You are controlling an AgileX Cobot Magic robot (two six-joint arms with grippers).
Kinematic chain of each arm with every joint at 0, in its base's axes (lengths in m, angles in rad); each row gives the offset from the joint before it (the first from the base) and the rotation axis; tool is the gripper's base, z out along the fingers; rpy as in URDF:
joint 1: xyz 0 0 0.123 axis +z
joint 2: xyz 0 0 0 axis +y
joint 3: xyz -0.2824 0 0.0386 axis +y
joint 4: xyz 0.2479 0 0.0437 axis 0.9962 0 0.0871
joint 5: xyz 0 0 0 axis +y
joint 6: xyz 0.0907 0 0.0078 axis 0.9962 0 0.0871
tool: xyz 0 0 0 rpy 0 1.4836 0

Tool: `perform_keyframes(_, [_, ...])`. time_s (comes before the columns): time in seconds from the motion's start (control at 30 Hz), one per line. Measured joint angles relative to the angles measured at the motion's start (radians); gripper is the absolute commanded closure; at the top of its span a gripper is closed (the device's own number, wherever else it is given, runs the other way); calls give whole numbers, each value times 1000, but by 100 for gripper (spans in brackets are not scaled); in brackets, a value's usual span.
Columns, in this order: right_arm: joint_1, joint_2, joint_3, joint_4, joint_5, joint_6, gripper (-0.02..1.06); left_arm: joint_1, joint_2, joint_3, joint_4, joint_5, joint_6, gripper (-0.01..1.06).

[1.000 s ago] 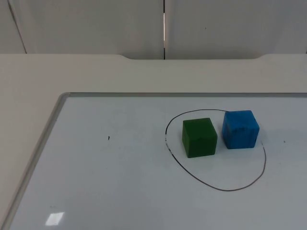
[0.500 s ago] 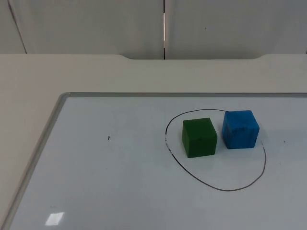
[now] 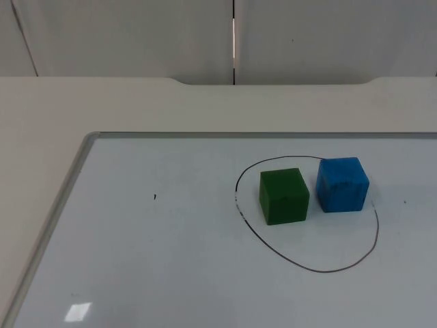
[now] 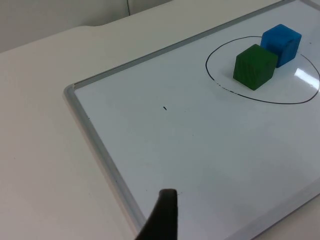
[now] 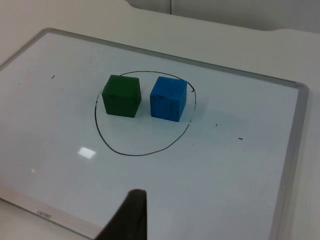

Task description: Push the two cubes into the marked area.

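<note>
The left claw [image 4: 161,217] hung above the near edge of the whiteboard [image 4: 200,150], well apart from the cubes, with one black fingertip in sight; whether it was released or clenched could not be told. The right claw [image 5: 131,215] hung likewise over the whiteboard's [image 5: 240,165] framed edge on its own side, one dark fingertip showing, its state equally impossible to tell. Neither claw touched a cube. Farther out, the green cube [image 3: 283,195] sat upright on the whiteboard [image 3: 157,260] inside the marked area [image 3: 311,268], a hand-drawn black loop, close to the loop's left side. Just beside it, to its right with a narrow gap between them, stood the blue cube [image 3: 342,184]; in the right wrist view the blue cube [image 5: 169,98] appeared within the loop [image 5: 135,152], with its far corner at or on the line. The left wrist view showed the green cube [image 4: 255,66] partly in front of the blue cube [image 4: 281,44], both in the loop [image 4: 260,100]. The whiteboard lay flat on the white table [image 3: 136,106], which ended at the grey partition wall [image 3: 123,34].
</note>
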Motion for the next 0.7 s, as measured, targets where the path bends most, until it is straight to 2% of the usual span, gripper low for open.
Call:
perform_keyframes(0.33, [0,0,0,0,0,0,0,0,0,0,0,0,0,21])
perform_keyframes(0.4, [0,0,0,0,0,2,0,0,0,0,0,0,0,14])
perform_keyframes(0.47, [0,0,0,0,0,2,0,0,0,0,0,0,0,-1])
perform_keyframes(0.7, [0,0,0,0,0,5,0,0,0,0,0,0,0,0])
